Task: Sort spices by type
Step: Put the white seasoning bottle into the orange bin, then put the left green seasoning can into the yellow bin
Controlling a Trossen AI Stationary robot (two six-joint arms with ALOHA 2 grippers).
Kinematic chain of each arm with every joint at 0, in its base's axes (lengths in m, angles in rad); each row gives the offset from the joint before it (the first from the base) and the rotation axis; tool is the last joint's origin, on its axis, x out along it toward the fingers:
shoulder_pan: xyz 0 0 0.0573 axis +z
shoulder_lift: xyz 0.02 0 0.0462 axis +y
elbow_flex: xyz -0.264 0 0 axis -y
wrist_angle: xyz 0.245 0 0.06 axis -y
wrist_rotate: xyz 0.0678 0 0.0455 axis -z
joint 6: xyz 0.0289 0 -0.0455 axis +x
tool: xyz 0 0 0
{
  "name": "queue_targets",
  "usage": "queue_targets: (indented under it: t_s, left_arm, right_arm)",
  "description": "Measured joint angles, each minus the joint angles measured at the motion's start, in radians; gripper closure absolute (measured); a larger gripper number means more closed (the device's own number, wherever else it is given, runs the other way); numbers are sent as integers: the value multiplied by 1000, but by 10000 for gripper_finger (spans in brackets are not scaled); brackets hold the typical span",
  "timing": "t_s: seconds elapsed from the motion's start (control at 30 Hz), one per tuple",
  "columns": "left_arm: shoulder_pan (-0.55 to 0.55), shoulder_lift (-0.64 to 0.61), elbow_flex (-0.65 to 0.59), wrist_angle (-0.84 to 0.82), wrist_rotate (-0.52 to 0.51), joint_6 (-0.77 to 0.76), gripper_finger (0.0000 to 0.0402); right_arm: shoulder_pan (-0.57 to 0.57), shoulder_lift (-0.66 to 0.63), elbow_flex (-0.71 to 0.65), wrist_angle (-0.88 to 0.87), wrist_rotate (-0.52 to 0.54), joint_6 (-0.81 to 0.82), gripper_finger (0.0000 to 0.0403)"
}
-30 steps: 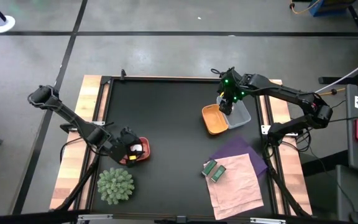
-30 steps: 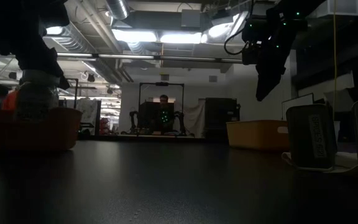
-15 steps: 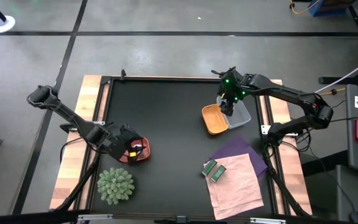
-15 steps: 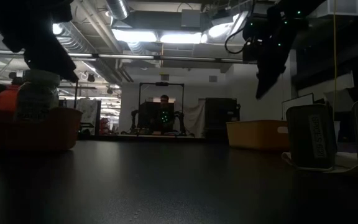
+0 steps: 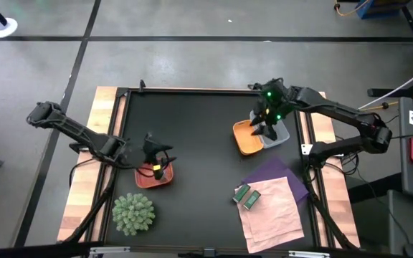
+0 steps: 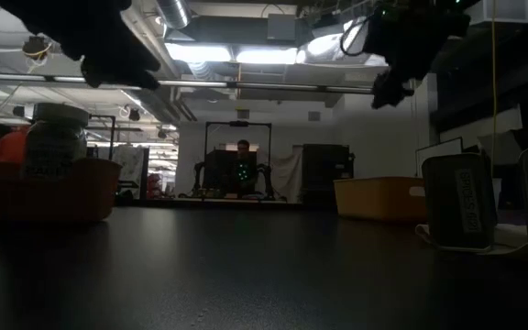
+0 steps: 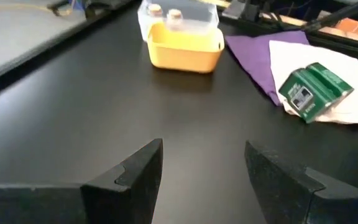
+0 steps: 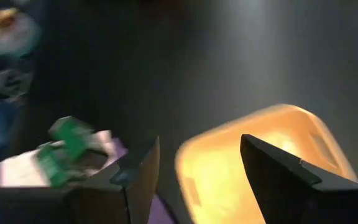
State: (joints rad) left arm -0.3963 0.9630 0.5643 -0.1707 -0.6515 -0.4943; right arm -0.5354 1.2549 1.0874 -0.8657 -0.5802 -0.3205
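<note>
The white-capped jar (image 6: pixel 53 142) stands upright in the salmon-red tray (image 5: pixel 165 180). My left gripper (image 5: pixel 158 154) (image 7: pixel 201 155) hangs open above that tray and touches nothing. Two pinkish-topped jars (image 7: pixel 156 10) (image 7: pixel 174 14) stand in the clear tray (image 7: pixel 207 12) behind the orange tray (image 7: pixel 185 46). My right gripper (image 5: pixel 269 129) (image 8: pixel 197 152) is open, raised over the orange tray (image 5: pixel 246 140) and the clear tray (image 5: pixel 284 135), which it partly hides in the high view. Two green packets (image 5: pixel 244 195) (image 7: pixel 316 90) lie on the pale cloth (image 5: pixel 274 208).
A purple cloth (image 5: pixel 274 174) lies under the pale one near the table's right edge. The green spiky plant ball (image 5: pixel 133 213) sits at the near left corner. The middle of the black table top (image 5: pixel 199 143) is bare. A person (image 6: pixel 241 147) sits in the room beyond.
My left gripper has let go of the white-capped jar and risen well above it, shifting a little toward the table's right; the jar stays upright in the salmon-red tray. My right gripper has risen over the clear and orange trays.
</note>
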Motion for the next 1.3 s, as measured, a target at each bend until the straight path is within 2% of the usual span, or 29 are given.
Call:
queue_targets:
  t_s: [0.1,0.37,0.6,0.73,1.1,1.3]
  left_arm:
    - [25,0,0,27,0,36,190]
    - [73,1,0,57,0,77,190]
    - [99,2,0,57,0,76,190]
    - [99,3,0,57,0,71,190]
    - [98,3,0,59,1,71,190]
    - [98,3,0,59,1,71,190]
  right_arm:
    - [78,-5,0,0,-48,-21,178]
    - [302,-3,-1,1,-58,9,178]
    - [475,1,-1,0,104,21,178]
    - [554,26,-2,-5,161,28,178]
    - [685,133,-10,3,196,28,178]
    - [693,124,-147,131,200,69,178]
